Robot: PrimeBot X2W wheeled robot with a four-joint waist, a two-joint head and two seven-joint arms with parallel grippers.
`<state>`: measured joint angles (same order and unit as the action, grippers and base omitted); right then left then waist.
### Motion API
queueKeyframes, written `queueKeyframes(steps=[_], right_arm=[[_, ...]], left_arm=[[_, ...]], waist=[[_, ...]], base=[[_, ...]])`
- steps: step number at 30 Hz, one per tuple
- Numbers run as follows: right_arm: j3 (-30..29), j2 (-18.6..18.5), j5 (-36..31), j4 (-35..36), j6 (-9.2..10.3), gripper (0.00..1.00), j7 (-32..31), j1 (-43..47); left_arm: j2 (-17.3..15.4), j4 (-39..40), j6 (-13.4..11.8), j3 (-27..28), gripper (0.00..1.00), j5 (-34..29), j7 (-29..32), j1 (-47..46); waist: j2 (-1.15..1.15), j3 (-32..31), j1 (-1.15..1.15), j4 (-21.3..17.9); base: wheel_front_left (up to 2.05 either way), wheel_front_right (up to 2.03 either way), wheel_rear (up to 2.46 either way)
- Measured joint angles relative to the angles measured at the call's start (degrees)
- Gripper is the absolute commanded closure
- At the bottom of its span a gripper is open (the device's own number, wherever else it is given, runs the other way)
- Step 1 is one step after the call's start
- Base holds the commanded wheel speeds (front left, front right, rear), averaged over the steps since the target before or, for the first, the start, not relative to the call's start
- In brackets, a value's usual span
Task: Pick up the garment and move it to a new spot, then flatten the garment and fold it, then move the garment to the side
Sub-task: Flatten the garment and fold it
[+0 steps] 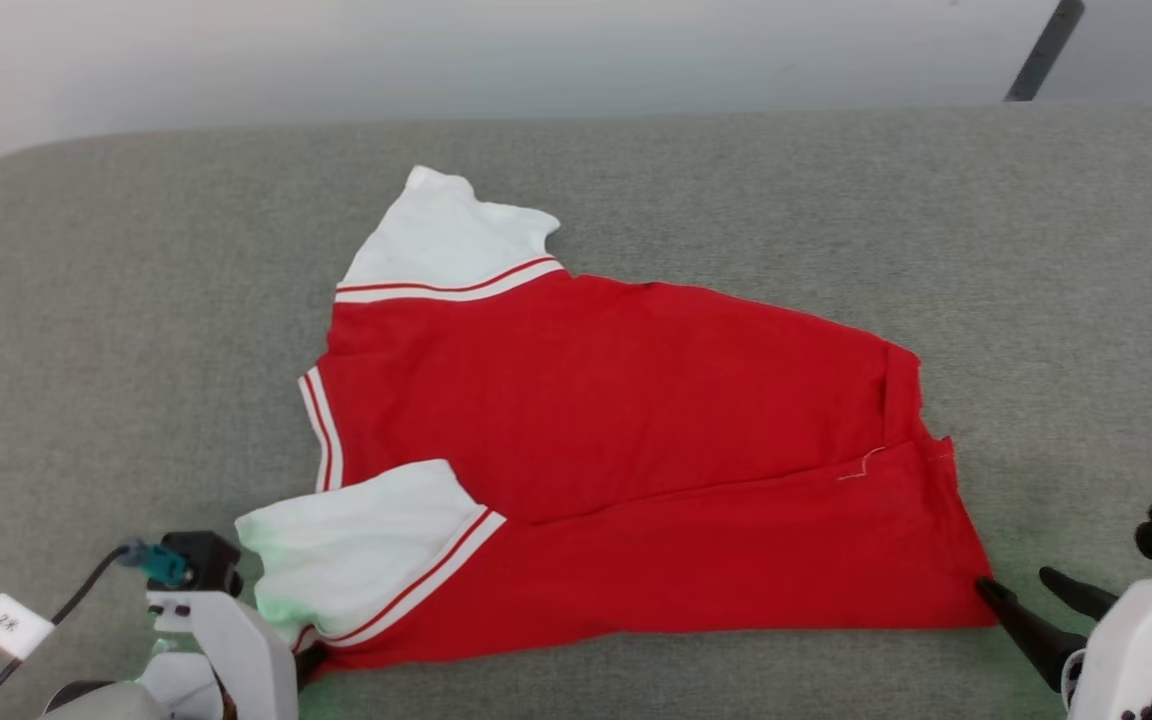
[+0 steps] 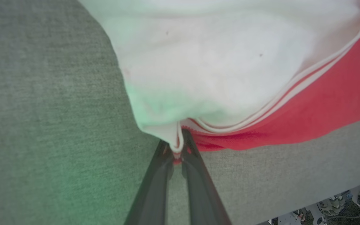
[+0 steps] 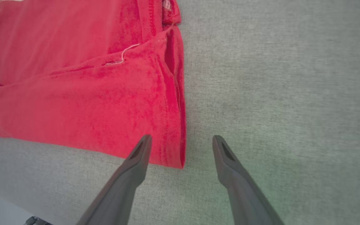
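left gripper (image 2: 176,152) sits low, clamped on the shirt (image 1: 616,420) at its near sleeve edge; right gripper (image 3: 182,139) stands spread, one finger over the hem corner, one beside it.

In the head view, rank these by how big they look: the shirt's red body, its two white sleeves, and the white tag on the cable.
Largest: red body.
Middle: far sleeve and near sleeve look alike; the near one is closer to the camera, so no ranking.
Smallest: white tag.
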<state>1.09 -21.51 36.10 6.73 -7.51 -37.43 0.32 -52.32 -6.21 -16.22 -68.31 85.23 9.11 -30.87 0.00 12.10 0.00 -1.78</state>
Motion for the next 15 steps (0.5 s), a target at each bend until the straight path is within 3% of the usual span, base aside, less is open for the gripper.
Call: queueKeyframes(steps=[12,13,15], right_arm=[[4.2,0.7,-0.8,-11.3,0.0,0.01,-6.6,-7.3],[4.3,0.7,-0.6,-12.4,-0.01,1.0,-6.8,-7.9],[4.6,0.2,-0.3,-14.1,-0.01,1.0,-7.3,-8.7]], left_arm=[[3.1,-3.3,2.6,-0.2,1.0,-1.2,0.5,-2.2],[3.3,-3.6,2.7,-0.2,1.0,-1.2,0.5,-2.3],[3.9,-4.3,3.2,-0.3,1.0,-1.2,0.7,-2.5]], waist=[[0.0,1.2,0.0,3.3],[0.0,1.3,0.0,3.5],[0.0,1.4,0.0,3.9]], base=[[0.0,0.0,0.0],[0.0,0.0,0.0],[0.0,0.0,0.0]])
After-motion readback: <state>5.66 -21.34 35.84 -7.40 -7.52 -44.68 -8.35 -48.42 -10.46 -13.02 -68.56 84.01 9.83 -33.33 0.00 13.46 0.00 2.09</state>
